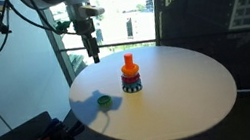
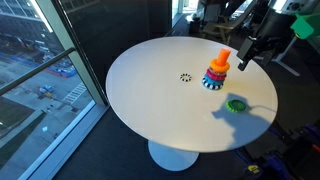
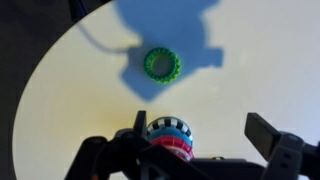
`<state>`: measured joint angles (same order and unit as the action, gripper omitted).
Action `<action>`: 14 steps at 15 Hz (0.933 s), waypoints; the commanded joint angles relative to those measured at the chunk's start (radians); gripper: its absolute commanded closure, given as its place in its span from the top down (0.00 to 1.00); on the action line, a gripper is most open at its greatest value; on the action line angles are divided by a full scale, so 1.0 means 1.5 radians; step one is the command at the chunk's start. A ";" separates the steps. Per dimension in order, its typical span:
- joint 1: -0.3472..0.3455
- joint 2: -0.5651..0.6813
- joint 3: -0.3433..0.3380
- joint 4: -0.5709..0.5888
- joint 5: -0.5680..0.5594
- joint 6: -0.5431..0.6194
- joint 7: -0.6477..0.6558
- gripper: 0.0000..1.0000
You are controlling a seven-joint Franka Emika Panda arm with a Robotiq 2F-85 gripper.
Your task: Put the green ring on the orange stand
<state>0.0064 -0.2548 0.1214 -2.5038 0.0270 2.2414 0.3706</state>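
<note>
Wrist view looks straight down between the spread jaws: the gripper (image 3: pixel 200 128) is released and holds nothing. The green ring (image 3: pixel 162 65) lies flat on the white table (image 3: pixel 270 60), ahead of the fingertips and within the arm's shadow. The stand (image 3: pixel 168 138) sits almost beneath the tool, close by one finger (image 3: pixel 140 122), with coloured rings already stacked on it.

The step in hand looks like the approach to the pickup, as nothing is grasped yet. As I judge it, the next move calls for carrying the tool forward until the ring is centred between the jaws. It would then descend so the fingers straddle the ring or one side of its rim, close, lift clear, and come back over the orange peg. The stand is close to that path, so the descent should keep clear of it.

Exterior views add height, which the wrist view does not give. In an exterior view the gripper (image 1: pixel 93 53) hangs well above the tabletop, with the ring (image 1: pixel 103 102) roughly below it. The stand (image 1: pixel 131 75) is off to one side, its orange peg rising free above the stack. In an exterior view a small black-and-white ring (image 2: pixel 185 77) shows on the table beyond the stand, mostly hidden behind the gripper in the wrist view. Only the wrist view shows the jaw gap plainly.
</note>
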 commanded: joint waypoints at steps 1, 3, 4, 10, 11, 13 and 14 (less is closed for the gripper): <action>-0.009 0.024 -0.015 -0.019 -0.008 0.040 0.004 1.00; -0.011 0.044 -0.022 -0.031 -0.009 0.059 -0.001 1.00; -0.011 0.054 -0.024 -0.037 -0.010 0.069 -0.002 1.00; -0.011 0.123 -0.037 -0.072 -0.031 0.151 0.003 1.00; -0.011 0.135 -0.041 -0.077 -0.035 0.165 0.003 1.00; -0.009 0.159 -0.047 -0.085 -0.041 0.196 0.003 1.00; -0.008 0.171 -0.051 -0.090 -0.044 0.215 0.005 1.00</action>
<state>-0.0050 -0.0390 0.0614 -2.6226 -0.0124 2.4964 0.3689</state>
